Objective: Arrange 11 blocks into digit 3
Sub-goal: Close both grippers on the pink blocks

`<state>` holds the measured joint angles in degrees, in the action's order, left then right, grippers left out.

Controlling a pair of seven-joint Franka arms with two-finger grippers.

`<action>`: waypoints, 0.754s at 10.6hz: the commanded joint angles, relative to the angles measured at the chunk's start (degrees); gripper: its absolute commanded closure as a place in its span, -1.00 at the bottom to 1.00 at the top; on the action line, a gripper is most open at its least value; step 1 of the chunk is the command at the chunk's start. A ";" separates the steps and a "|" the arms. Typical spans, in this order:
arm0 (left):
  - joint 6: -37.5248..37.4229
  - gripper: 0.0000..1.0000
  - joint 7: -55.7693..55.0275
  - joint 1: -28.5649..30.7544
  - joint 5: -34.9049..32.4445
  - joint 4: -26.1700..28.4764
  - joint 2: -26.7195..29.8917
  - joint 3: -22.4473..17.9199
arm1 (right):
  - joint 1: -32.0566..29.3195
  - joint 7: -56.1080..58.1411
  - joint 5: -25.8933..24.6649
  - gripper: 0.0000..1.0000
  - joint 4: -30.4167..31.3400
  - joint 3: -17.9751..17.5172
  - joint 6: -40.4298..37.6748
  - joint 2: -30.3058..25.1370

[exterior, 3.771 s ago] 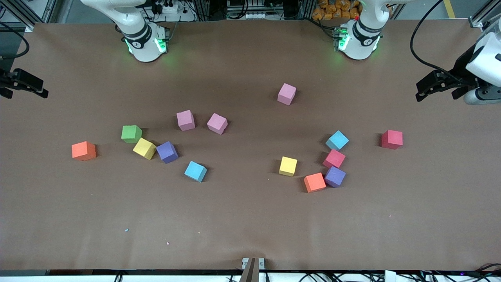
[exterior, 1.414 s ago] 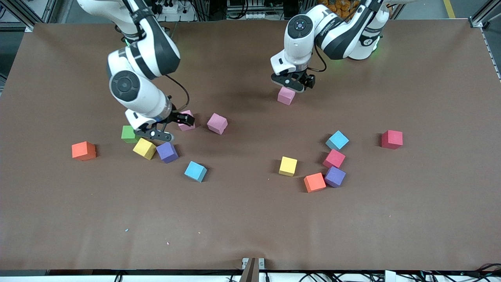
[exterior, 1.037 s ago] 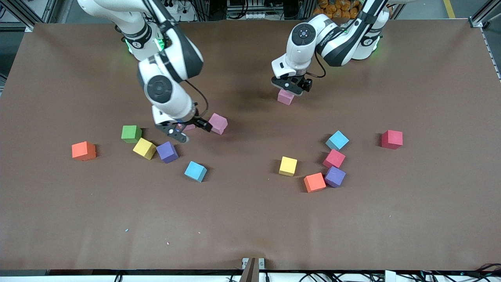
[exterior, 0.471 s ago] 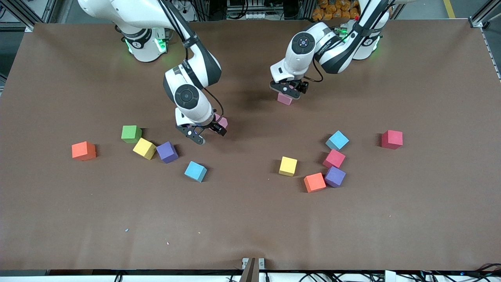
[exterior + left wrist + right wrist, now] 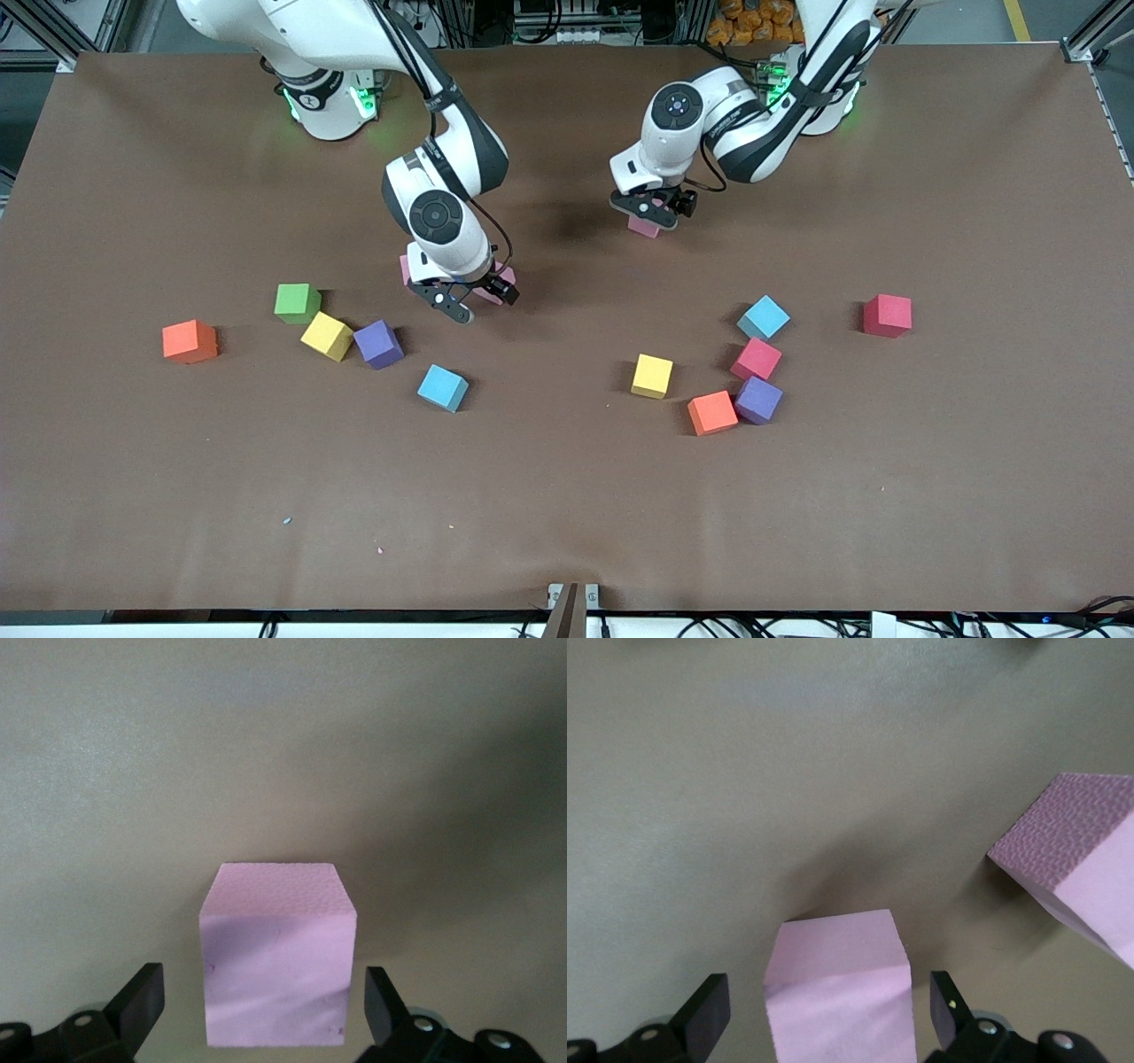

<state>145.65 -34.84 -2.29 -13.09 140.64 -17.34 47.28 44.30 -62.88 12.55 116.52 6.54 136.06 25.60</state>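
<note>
Hanging low over two separate blocks, both sets of jaws are held wide and nothing is gripped. The left jaws, on the left arm (image 5: 735,133), straddle the lone pink cube (image 5: 277,957). It sits centred between the fingers (image 5: 142,1005), faces squared to them, with a gap on each side. In the front view this cube lies at twelve o'clock from the yellow cube (image 5: 652,376).

The right jaws, on the right arm (image 5: 443,168), bracket the second pink cube (image 5: 837,992). It too is centred, at about one o'clock from the blue cube (image 5: 442,387). The third pink cube (image 5: 1081,877) is seen just beside it, apart from the fingers. A cube has no long axis, so only face alignment matters. A straight closing is judged enough for each grasp.

Compared with half a second ago, both jaws are seen lower and closer about their cubes. Nearly four seconds ago both arms were parked at the ends of the surface (image 5: 567,496). No block has been shifted since then, and the digit 3 is not yet begun.
</note>
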 commanded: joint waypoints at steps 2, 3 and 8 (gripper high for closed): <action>0.60 -1.00 -4.87 0.00 -1.85 -0.46 -1.73 0.01 | 1.13 2.94 1.16 -1.00 2.83 0.31 2.70 -0.90; 0.60 -0.94 -5.06 0.09 -2.37 -0.54 -1.90 0.01 | 1.83 2.94 1.16 -1.00 3.97 0.23 5.07 -0.72; -1.32 1.00 -11.18 0.44 -3.34 -3.34 -2.08 -0.08 | 2.02 3.98 1.16 0.19 5.21 0.23 7.81 -0.02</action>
<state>145.69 -41.38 -2.13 -14.50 139.48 -18.56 46.99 45.89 -60.69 12.55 121.03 6.47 143.05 25.75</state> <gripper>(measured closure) 0.423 0.035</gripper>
